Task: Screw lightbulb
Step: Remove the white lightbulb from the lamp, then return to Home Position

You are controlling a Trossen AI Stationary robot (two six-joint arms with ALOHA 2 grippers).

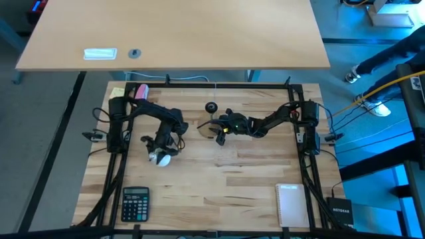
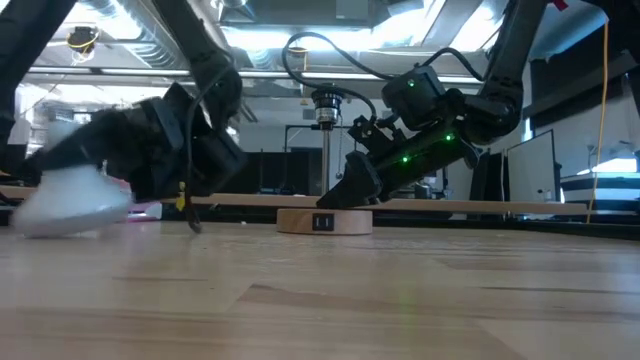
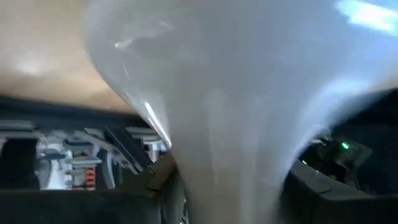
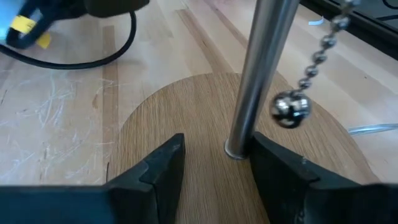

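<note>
Clearly one lightbulb lay on the table, held in the left gripper, one right gripper with fingers apart beside the metal pole of one wooden lamp base, one calculator, one notebook.

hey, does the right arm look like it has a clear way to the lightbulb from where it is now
Probably not directly. The right gripper sits low on the wooden lamp base, fingers either side of the metal pole, and the lightbulb lies across the table at the left gripper.
</note>
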